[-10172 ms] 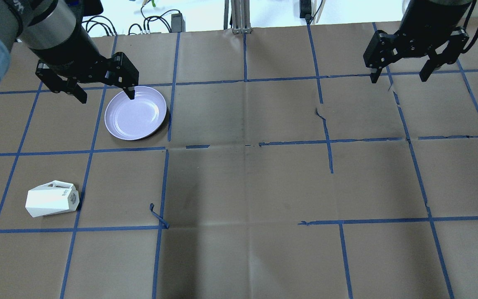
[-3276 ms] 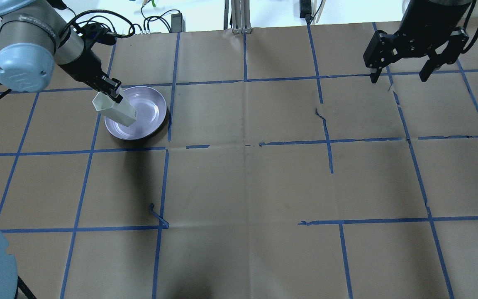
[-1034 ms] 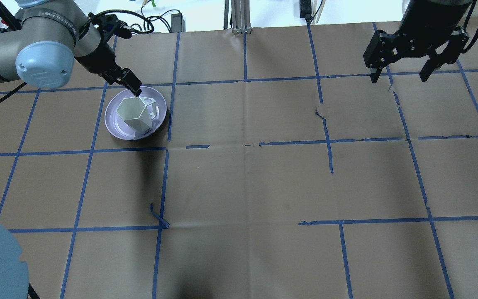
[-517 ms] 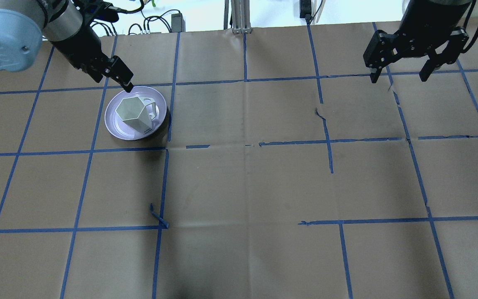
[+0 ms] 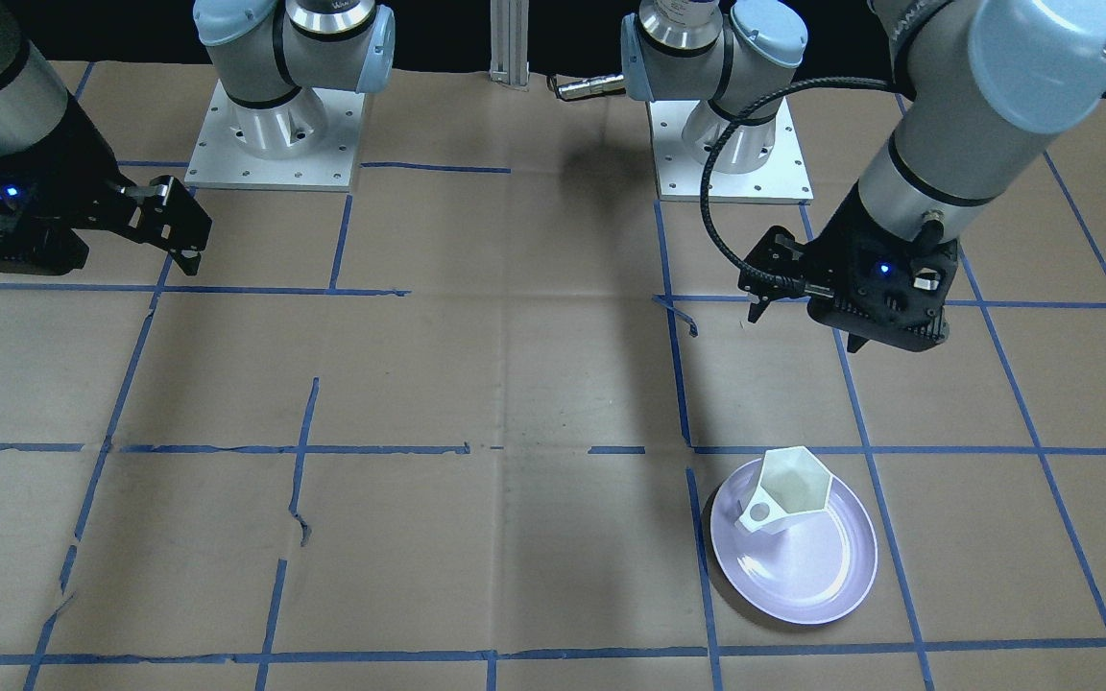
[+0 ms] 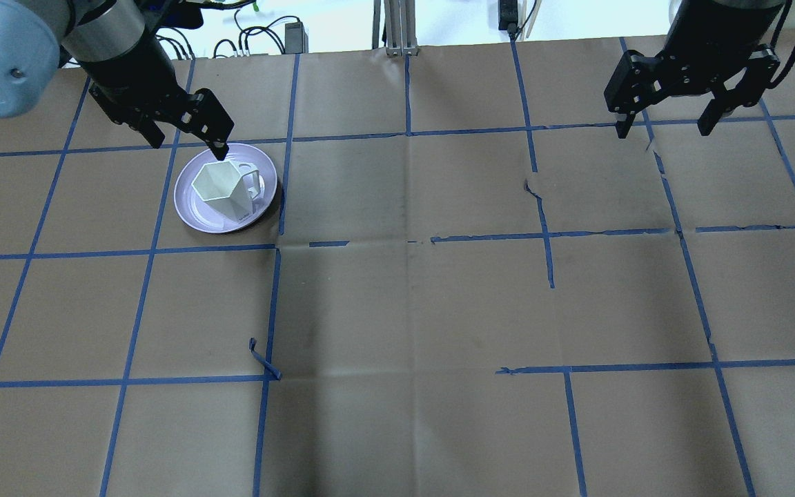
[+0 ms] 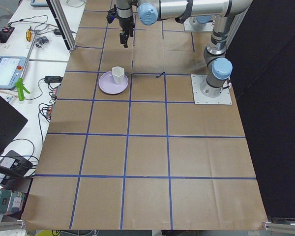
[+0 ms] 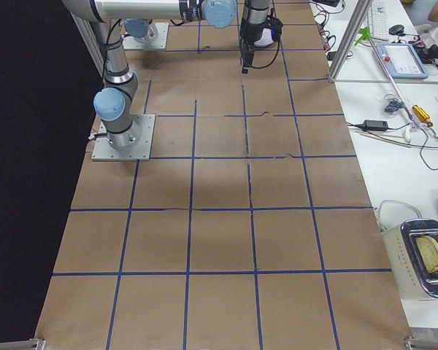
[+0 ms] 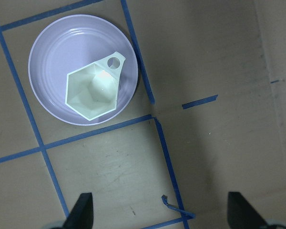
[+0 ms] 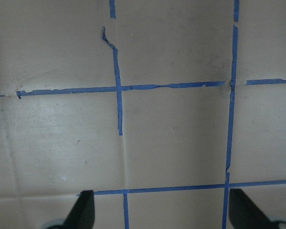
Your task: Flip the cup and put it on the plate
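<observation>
White cup (image 6: 223,190): one, standing upright inside the rim of the plate (image 6: 189,214), six-sided mouth open upward, handle toward the robot's right.
Plate: one, pale lavender, round and glossy, flat on the brown paper (image 6: 411,310) that covers the table, on the robot's left side.
Left gripper (image 6: 188,145): fingers spread wide, holding nothing, raised above the table near the plate and clear of the cup.
Right gripper (image 6: 662,128): fingers spread wide, empty, over bare paper well apart from cup and plate.
Left wrist view: looks straight down into the cup. Here the pale inner bottom and a round hole in the handle show, and the cup sits a little off the plate's middle.
Front view: shows the cup's slanted, faceted side, a blue light on each wrist and the two metal base plates (image 5: 217,173) under the arms.
Left side view: shows the cup rising well above the plate's rim, with the gripper hanging higher up beyond it.
Right wrist view: only paper and blue tape (image 10: 181,86) laid in a grid, torn in places.
Writing: a small dark mark low on the cup's side in the overhead view may be a logo, but it is too small to read.
Count: two arms, two grippers, one cup, one plate.
</observation>
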`<state>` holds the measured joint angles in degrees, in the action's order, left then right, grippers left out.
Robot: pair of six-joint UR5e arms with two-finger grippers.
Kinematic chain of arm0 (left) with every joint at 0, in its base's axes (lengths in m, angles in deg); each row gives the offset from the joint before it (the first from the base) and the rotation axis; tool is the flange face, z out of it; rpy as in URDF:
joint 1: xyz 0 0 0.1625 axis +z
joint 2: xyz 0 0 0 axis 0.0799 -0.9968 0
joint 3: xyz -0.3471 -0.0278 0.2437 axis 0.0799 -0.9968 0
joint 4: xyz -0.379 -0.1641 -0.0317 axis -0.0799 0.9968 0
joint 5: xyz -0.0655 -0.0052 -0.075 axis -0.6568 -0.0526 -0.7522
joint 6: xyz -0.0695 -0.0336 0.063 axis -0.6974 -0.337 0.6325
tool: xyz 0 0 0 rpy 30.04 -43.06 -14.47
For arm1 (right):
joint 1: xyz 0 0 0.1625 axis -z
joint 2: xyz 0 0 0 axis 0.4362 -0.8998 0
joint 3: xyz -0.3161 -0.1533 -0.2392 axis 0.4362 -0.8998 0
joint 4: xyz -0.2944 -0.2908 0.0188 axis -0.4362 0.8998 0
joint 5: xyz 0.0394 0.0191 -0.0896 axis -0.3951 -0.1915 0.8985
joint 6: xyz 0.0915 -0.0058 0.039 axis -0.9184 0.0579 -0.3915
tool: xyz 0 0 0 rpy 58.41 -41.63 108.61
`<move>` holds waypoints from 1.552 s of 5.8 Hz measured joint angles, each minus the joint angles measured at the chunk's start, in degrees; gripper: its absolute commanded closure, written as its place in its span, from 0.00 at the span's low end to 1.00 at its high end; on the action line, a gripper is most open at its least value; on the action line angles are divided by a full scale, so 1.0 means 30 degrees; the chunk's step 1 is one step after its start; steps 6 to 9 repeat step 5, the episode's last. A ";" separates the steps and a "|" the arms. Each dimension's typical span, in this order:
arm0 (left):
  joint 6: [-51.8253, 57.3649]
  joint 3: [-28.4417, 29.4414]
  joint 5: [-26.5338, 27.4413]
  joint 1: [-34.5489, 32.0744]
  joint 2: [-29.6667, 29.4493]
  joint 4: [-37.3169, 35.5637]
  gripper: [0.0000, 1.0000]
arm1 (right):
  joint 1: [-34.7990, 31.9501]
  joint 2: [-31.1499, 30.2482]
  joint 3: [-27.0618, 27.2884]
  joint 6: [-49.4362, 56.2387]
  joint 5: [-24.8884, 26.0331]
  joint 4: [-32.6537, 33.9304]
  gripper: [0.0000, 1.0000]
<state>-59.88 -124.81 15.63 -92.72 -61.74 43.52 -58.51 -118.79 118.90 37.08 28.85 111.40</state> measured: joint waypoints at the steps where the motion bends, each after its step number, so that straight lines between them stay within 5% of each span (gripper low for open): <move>1: -0.0828 0.0003 -0.0014 -0.0208 0.0190 0.0237 0.01 | 0.0000 0.0000 0.0001 0.0001 0.0001 0.0000 0.00; 9: -0.2802 -0.0028 0.0006 -0.0381 0.0507 0.0598 0.01 | 0.0000 0.0000 0.0000 0.0001 0.0001 -0.0001 0.00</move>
